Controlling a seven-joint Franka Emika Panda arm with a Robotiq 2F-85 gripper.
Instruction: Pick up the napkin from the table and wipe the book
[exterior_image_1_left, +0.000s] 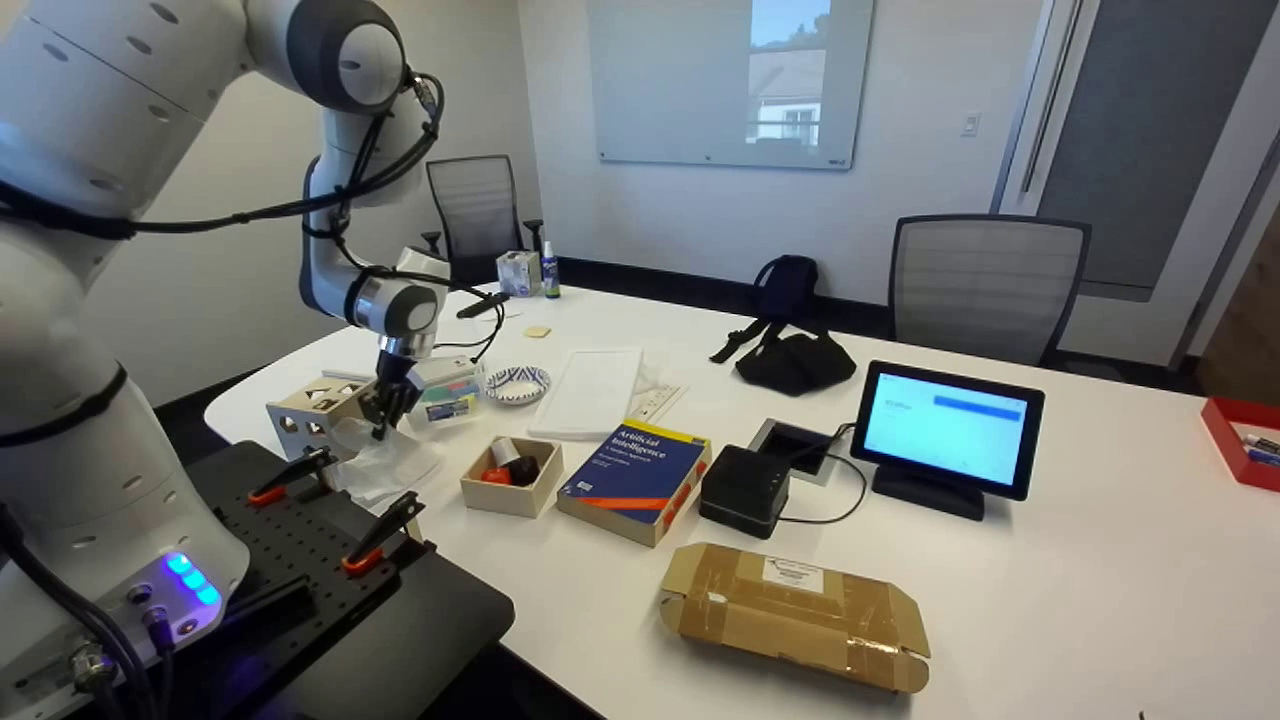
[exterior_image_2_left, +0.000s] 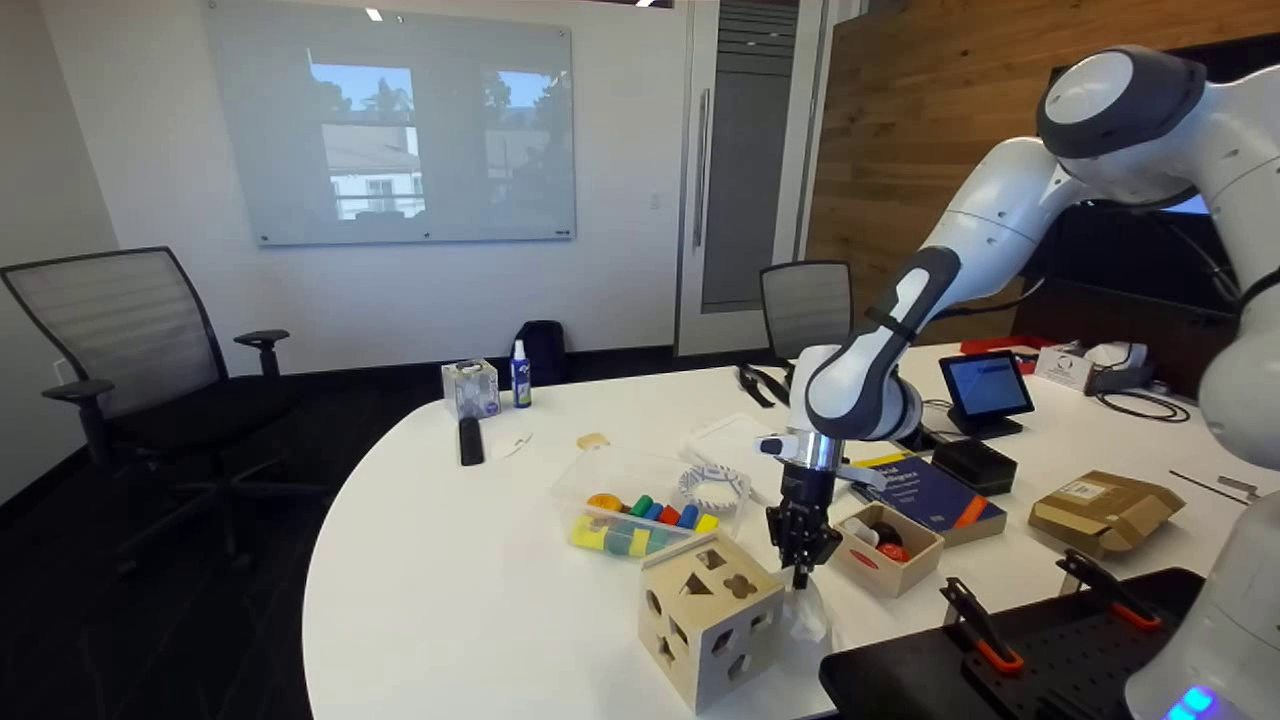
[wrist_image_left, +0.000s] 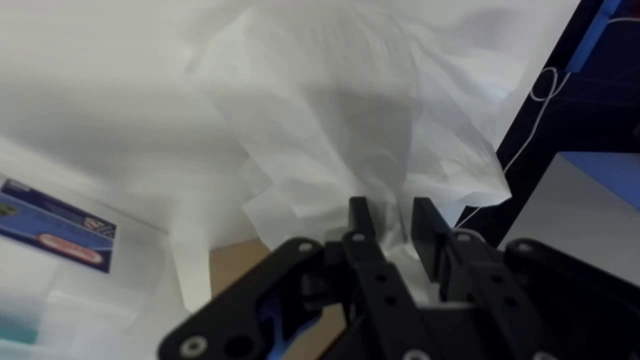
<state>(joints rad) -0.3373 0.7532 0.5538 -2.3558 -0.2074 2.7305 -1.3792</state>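
The white crumpled napkin (exterior_image_1_left: 385, 468) lies on the white table (exterior_image_1_left: 1100, 570) between the wooden shape box and the black bench top. It also shows in an exterior view (exterior_image_2_left: 806, 612), partly behind the shape box. My gripper (exterior_image_1_left: 383, 425) points down at the napkin; it also shows in an exterior view (exterior_image_2_left: 800, 575). In the wrist view, my fingers (wrist_image_left: 391, 212) are partly open, with a narrow gap and folds of the napkin (wrist_image_left: 320, 120) between them. The dark blue book (exterior_image_1_left: 637, 475) lies flat on the table in both exterior views (exterior_image_2_left: 920, 490), apart from the gripper.
The wooden shape box (exterior_image_2_left: 712, 615) stands right beside the gripper. A small wooden box (exterior_image_1_left: 512, 478) with items inside stands between napkin and book. A clear tub with blocks (exterior_image_2_left: 640, 525), a patterned bowl (exterior_image_1_left: 517, 384), a black device (exterior_image_1_left: 743, 490) and a cardboard package (exterior_image_1_left: 795, 615) are nearby.
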